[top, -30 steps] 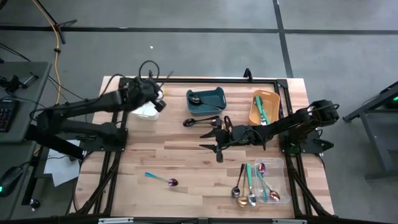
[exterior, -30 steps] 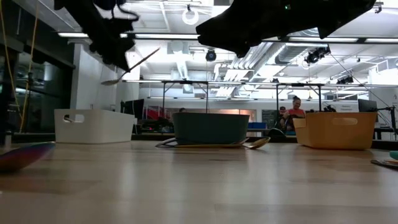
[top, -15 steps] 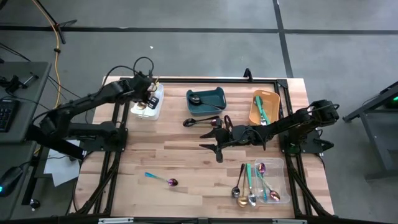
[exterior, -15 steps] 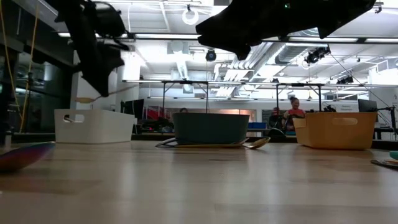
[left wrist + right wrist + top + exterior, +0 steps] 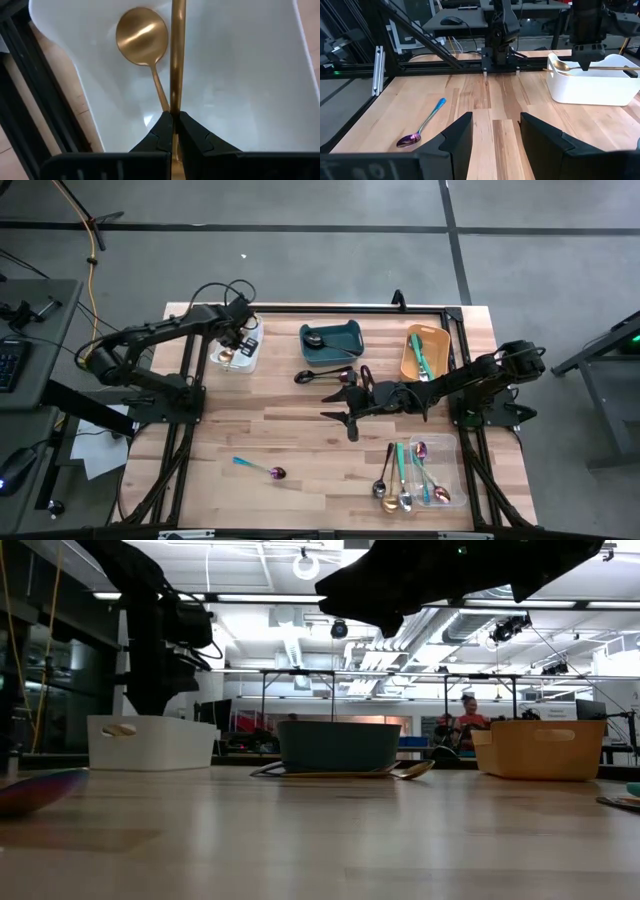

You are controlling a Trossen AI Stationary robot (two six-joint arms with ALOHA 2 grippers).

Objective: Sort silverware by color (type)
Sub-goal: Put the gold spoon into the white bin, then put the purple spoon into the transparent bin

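My left gripper (image 5: 173, 131) is down inside the white bin (image 5: 240, 75), fingers clamped on a gold utensil handle (image 5: 177, 50). A gold spoon (image 5: 142, 37) lies on the bin floor. My right gripper (image 5: 491, 131) hovers mid-table, fingers partly open, holding nothing.

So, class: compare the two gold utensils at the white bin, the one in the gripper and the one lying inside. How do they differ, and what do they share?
The held gold utensil is pinched by its handle in the left gripper; the loose gold spoon lies free on the floor of the white bin.

The held one shows a bowl and a straight handle, and the loose spoon shows its round bowl too.

The held one reaches past the bin's rim; the loose spoon's handle pokes out through the bin's handle hole.

Both share a matte gold finish.
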